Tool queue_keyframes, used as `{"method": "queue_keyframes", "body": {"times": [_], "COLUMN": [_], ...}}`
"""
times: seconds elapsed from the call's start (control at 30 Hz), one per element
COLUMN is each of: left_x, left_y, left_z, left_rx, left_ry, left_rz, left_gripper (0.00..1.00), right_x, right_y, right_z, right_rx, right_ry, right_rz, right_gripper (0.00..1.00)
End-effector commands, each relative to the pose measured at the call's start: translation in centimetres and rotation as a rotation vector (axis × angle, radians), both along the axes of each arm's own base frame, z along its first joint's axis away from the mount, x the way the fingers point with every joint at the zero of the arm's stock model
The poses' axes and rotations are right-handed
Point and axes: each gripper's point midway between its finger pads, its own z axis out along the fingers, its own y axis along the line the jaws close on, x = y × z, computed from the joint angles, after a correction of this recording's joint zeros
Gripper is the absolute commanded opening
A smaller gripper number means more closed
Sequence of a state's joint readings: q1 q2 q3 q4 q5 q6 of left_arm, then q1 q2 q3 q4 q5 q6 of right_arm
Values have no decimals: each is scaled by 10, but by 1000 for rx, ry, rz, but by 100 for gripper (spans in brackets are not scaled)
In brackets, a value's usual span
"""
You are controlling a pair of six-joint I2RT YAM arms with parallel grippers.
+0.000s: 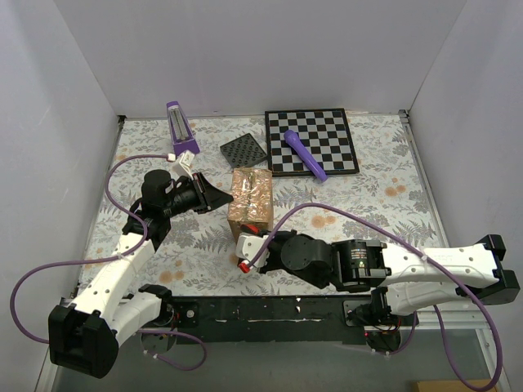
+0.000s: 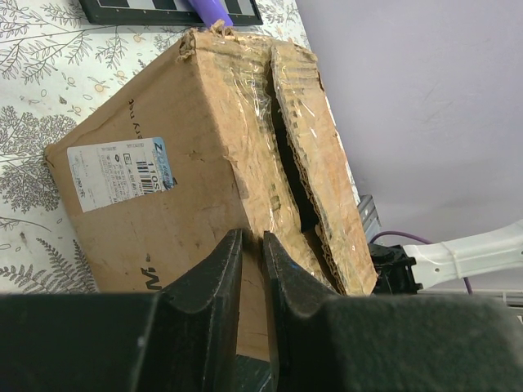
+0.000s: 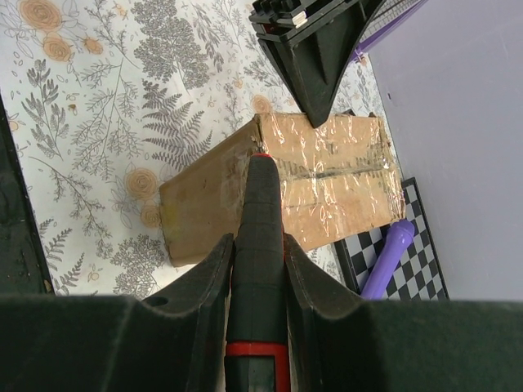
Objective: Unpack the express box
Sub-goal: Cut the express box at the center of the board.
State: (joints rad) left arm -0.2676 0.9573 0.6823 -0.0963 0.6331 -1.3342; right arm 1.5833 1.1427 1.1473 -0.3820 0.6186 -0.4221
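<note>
1. Label: a white sticker (image 2: 121,170) with a blue corner patch sat on the express box (image 1: 251,198) side, left of centre in the left wrist view. The large characters looked like "110S"; the fine print and small codes were too small to read.
2. Other print: a line of small black text ran along one box edge, unreadable. Part of a bold black letter, possibly "M", showed low on the same side.
3. Box look: a small brown corrugated carton, roughly cube-shaped, with wrinkled glossy clear tape (image 3: 335,163) over the top flaps. In the left wrist view the flap seam gaped, showing corrugated edges, and one upper corner was frayed.
4. Box location: centre of the top view, on the floral table cover (image 1: 384,204), just below and left of the chessboard (image 1: 327,135). A purple pen-like item (image 1: 304,155) lay on that board.
5. Left gripper (image 2: 252,237): fingers almost together with only a thin slit between them and the box's edge in it. The tips were at the edge of the box's labelled side.
6. Right gripper (image 3: 257,242): clamped on a black tool (image 3: 260,196) with a red band. The tool tip rested at the box's near top edge.
</note>
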Motion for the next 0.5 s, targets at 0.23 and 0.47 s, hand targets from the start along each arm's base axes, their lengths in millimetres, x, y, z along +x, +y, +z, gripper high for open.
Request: {"method": "queue_keyframes", "body": {"times": [0.23, 0.47], "left_x": [-8, -4], "left_y": [2, 4], "left_z": [-12, -14], "left_rx": [42, 47], "left_ry": [17, 21], "left_rz": [-32, -24], "left_gripper": [0, 0], "right_x": [20, 21], "right_y": [-32, -42], "right_z": [-18, -10], "right_rx": [-202, -222], "right_ry": [-63, -73], "right_rz": [-121, -130], "right_gripper": [1, 1]}}
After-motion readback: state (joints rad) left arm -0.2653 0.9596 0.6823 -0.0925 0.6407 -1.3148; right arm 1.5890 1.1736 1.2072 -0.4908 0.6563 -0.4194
